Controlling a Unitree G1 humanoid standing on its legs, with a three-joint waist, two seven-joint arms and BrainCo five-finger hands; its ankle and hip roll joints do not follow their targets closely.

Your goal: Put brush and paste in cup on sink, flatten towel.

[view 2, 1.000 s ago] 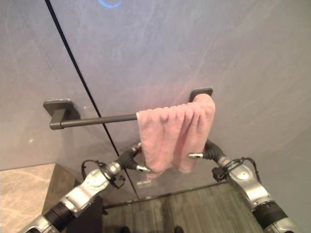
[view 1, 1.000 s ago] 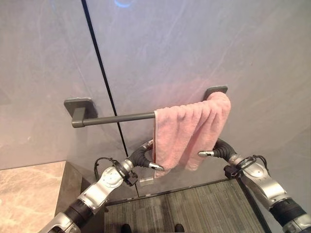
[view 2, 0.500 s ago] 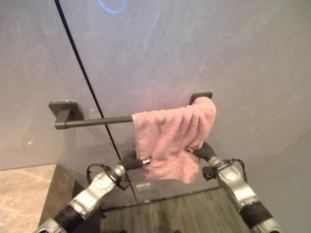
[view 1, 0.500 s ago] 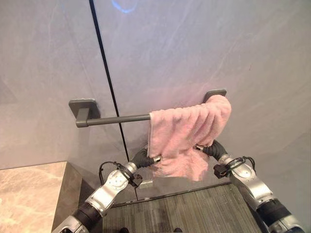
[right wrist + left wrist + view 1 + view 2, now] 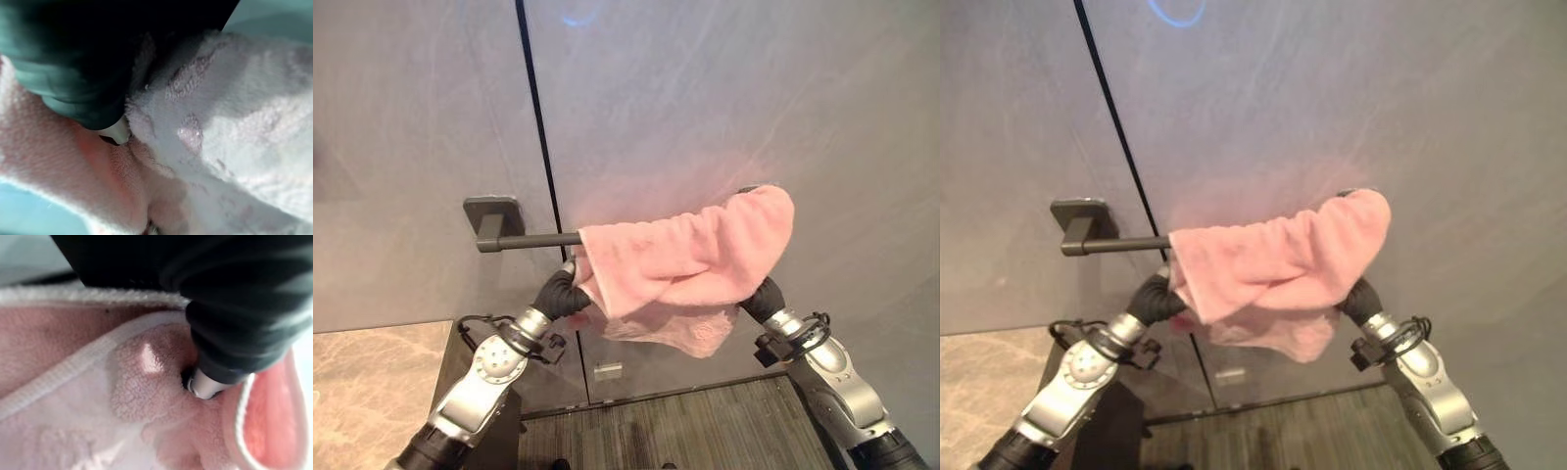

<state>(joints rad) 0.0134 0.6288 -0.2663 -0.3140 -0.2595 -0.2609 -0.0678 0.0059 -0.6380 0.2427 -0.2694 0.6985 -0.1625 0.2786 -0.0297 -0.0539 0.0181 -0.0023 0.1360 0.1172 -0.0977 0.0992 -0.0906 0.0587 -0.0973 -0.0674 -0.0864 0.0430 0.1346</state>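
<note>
**Towel spread wider along the bar**

The pink towel [image 5: 680,269] was hung on the grey bar [image 5: 529,240] fixed to the wall [image 5: 705,98]. One second earlier it had been bunched at the right end of the bar and had hung down in a narrow fold. Now it was pulled toward the left, so that more of the bar was covered, and its lower part was lifted and gathered into a loose roll.

The left hand [image 5: 560,292] was placed under the left edge of the towel, and the right hand [image 5: 766,297] under the right edge. Both hands had been raised and moved apart since then. The cloth was gripped by both.

The flattening was judged to be in progress but not finished: the towel was wider, yet still creased and folded over itself. No brush, paste or cup was seen here.
</note>
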